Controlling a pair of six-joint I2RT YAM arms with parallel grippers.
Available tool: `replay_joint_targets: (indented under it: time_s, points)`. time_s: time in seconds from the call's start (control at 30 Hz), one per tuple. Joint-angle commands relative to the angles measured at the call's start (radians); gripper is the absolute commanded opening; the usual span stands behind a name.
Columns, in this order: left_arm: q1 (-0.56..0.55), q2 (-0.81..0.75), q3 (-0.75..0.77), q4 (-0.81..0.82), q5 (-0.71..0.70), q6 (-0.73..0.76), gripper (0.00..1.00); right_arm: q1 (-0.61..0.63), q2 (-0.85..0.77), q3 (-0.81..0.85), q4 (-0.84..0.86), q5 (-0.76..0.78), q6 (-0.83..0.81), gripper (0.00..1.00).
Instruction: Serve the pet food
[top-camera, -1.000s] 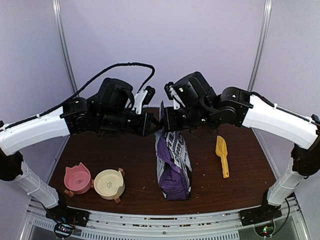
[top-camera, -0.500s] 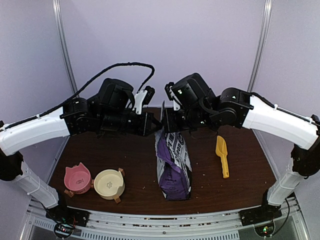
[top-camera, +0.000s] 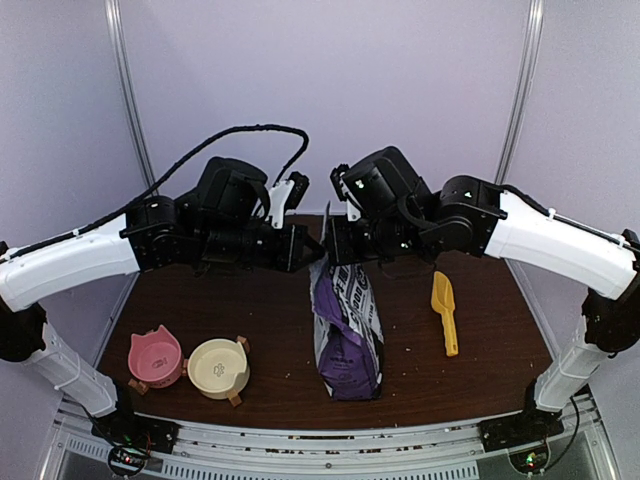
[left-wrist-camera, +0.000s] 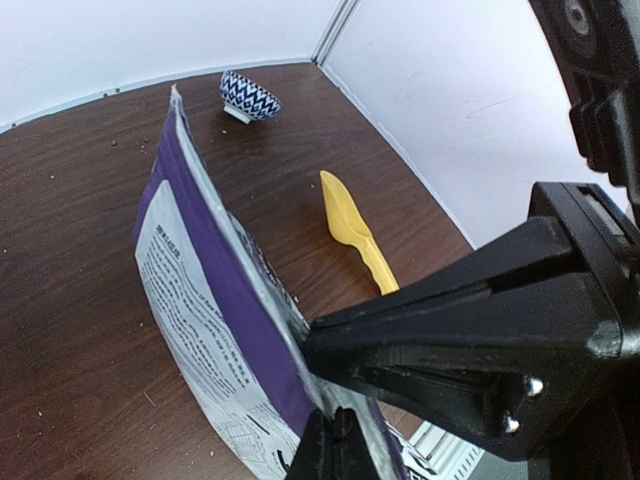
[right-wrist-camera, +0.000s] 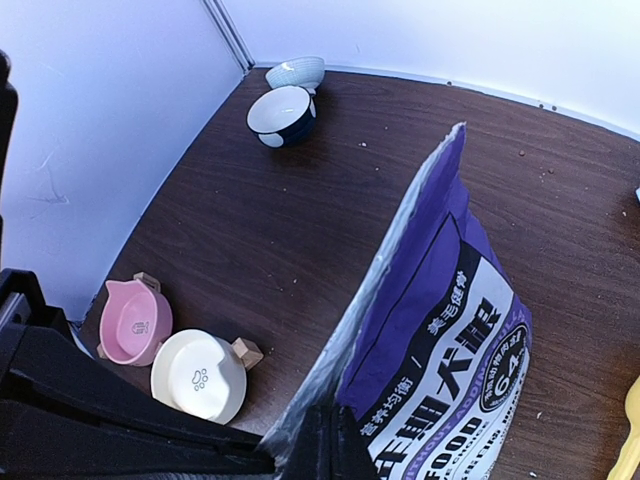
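The purple-and-white pet food bag (top-camera: 347, 325) stands upright in the middle of the table. My left gripper (top-camera: 315, 247) and my right gripper (top-camera: 331, 250) meet at its top edge. In the left wrist view my left gripper (left-wrist-camera: 336, 442) is shut on the bag's (left-wrist-camera: 200, 280) top seam, with the right gripper's black body (left-wrist-camera: 470, 330) right beside it. In the right wrist view my right gripper (right-wrist-camera: 325, 442) is shut on the seam of the bag (right-wrist-camera: 450, 310). The bag's mouth looks closed. The kibble is hidden; none shows.
A pink bowl (top-camera: 155, 357) and a cream bowl (top-camera: 218, 367) sit at the front left. A yellow scoop (top-camera: 445, 312) lies right of the bag. A blue patterned bowl (left-wrist-camera: 250, 97) and a dark bowl (right-wrist-camera: 283, 112) stand near the back wall. Crumbs dot the brown table (top-camera: 250, 300).
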Motion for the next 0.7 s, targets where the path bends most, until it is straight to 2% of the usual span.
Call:
replay_joint_targets:
  time_s: [0.0,0.67]
  points:
    - [0.019,-0.059,-0.001,-0.02,-0.104,-0.005,0.0,-0.013,-0.021,-0.01,-0.194,0.107,0.002,0.0]
    - [0.019,-0.063,-0.002,-0.043,-0.127,-0.018,0.0,-0.013,-0.024,-0.018,-0.208,0.125,0.013,0.0]
